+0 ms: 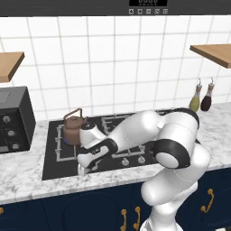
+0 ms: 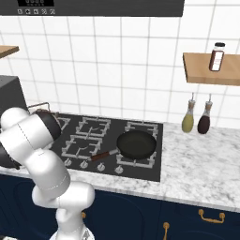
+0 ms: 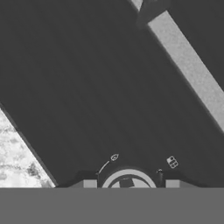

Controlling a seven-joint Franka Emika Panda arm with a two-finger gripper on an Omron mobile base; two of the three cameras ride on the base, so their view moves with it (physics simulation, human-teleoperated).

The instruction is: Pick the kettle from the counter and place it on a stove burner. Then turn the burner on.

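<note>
**Kettle on the burner, hand down at the knob row**

The kettle (image 1: 73, 128) stands upright on the grate of the stove burner (image 1: 67, 140) at the left end of the black cooktop (image 2: 112, 140), its thin wire handle arched above the knobbed lid. It no longer sits on the desk (image 1: 22, 173), so the placing part looks done and the burner still needs turning on.

The hand (image 1: 82, 168) is low at the front edge of the cooktop, over the leftmost knob (image 3: 127, 180), which appears in the hand view as a pale round dial just ahead of the fingertips. Whether the fingers are spread or pressed onto the dial cannot be told from these pictures.

The knob looks small, rigid and smooth, likely slippery under hard pads; it is best pinched across its rim from two opposite sides, squarely, then rotated. The kettle seems light and stiff but top-heavy on a grate; if moved again, the arched handle's crest is the place to grip. A black frying pan (image 2: 136, 143) rests on the right burner.
</note>
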